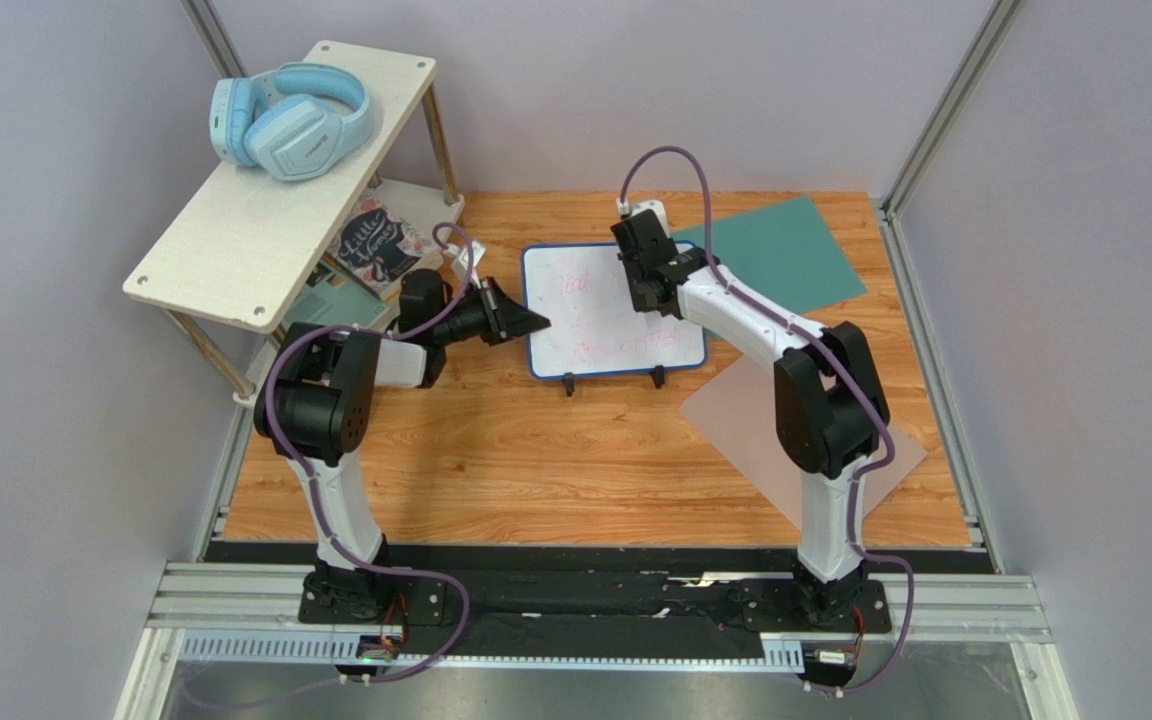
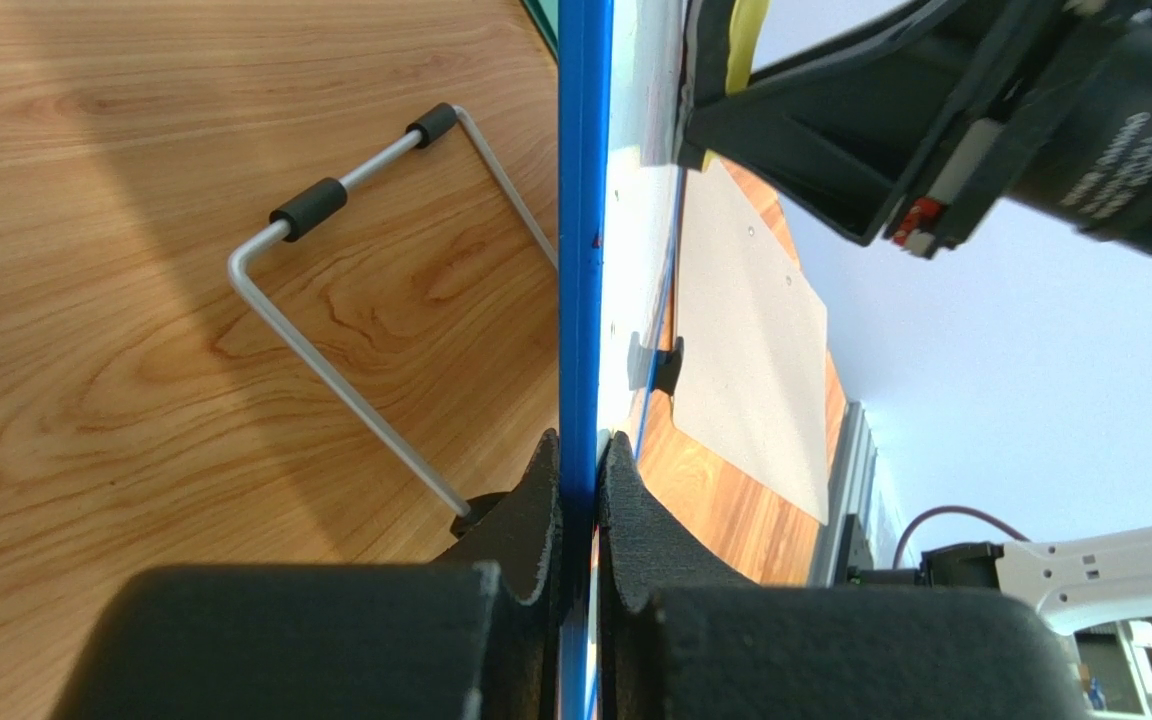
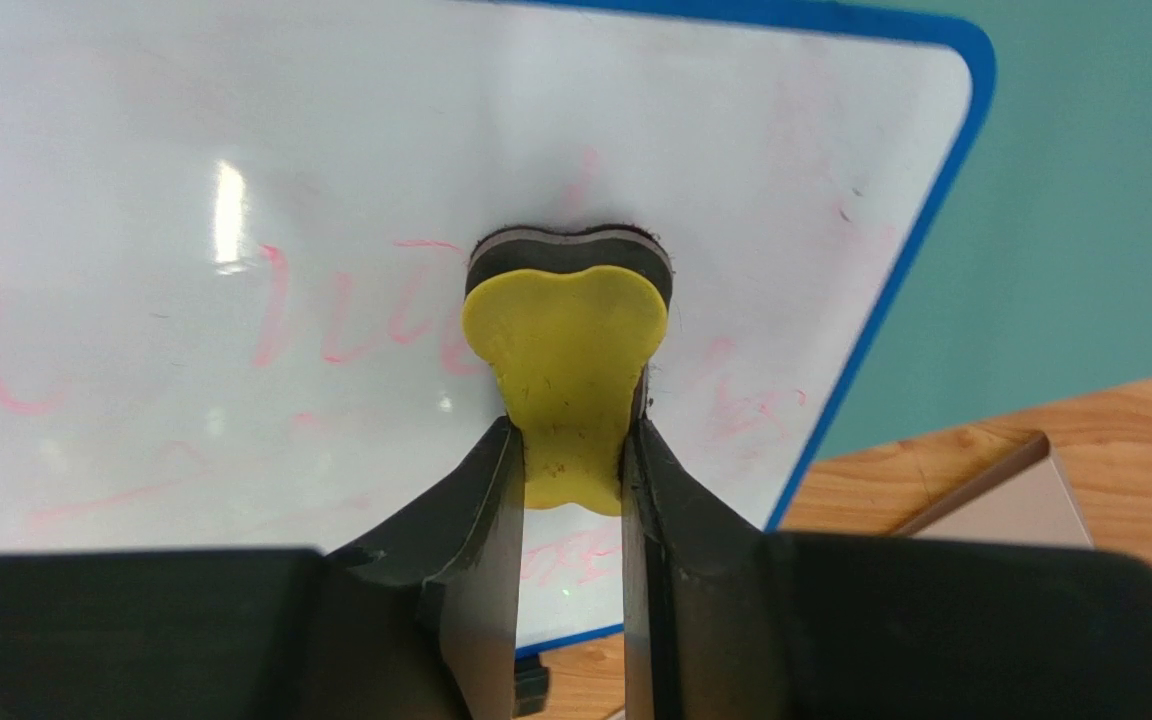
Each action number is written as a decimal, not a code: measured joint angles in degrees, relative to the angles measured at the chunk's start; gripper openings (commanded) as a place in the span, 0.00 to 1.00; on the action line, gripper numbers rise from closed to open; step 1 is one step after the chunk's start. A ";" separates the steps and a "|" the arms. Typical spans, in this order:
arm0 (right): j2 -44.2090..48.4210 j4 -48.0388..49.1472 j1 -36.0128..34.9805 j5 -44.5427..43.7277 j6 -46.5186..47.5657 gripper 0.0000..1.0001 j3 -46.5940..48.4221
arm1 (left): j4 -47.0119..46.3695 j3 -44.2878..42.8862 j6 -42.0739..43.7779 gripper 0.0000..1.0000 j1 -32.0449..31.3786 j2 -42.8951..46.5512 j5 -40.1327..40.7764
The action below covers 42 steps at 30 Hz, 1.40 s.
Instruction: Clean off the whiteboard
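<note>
The whiteboard (image 1: 582, 323) stands tilted on the wooden table, its blue frame (image 2: 585, 225) rounded at the corners. Faint pink scribbles (image 3: 342, 323) cover its white face (image 3: 237, 165). My left gripper (image 1: 530, 321) is shut on the board's left edge, and in the left wrist view the frame sits squeezed between the pads of that gripper (image 2: 579, 450). My right gripper (image 1: 645, 285) hovers over the upper right part of the board. In its own view this gripper (image 3: 570, 443) is shut on a yellow eraser (image 3: 567, 345) whose dark felt face presses against the board.
A white shelf (image 1: 237, 225) at the back left carries blue headphones (image 1: 289, 120), with a book (image 1: 372, 248) beneath it. A teal sheet (image 1: 778, 248) lies behind the board and a grey-brown sheet (image 1: 748, 413) to its right. The board's wire stand (image 2: 357, 285) props it from behind.
</note>
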<state>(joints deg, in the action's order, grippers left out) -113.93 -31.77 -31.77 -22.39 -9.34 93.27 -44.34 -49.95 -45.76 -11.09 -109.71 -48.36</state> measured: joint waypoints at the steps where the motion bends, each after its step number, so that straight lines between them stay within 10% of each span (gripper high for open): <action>1: -1.16 -0.90 -0.59 0.44 0.17 0.00 2.51 | 0.07 0.00 0.00 0.00 0.04 -0.02 0.02; 18: -13.14 -4.68 -13.00 2.62 2.71 0.00 24.39 | 2.29 0.00 0.83 0.00 0.46 -0.15 0.44; 42: -9.05 -2.73 -4.39 3.41 -0.02 0.00 18.53 | 1.68 -0.04 0.44 0.00 0.22 -0.31 0.24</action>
<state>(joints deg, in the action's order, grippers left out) -122.98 -34.50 -36.16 -18.98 -9.37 111.81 -42.65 -50.00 -45.32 -10.87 -110.02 -48.12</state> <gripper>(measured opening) 0.263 0.030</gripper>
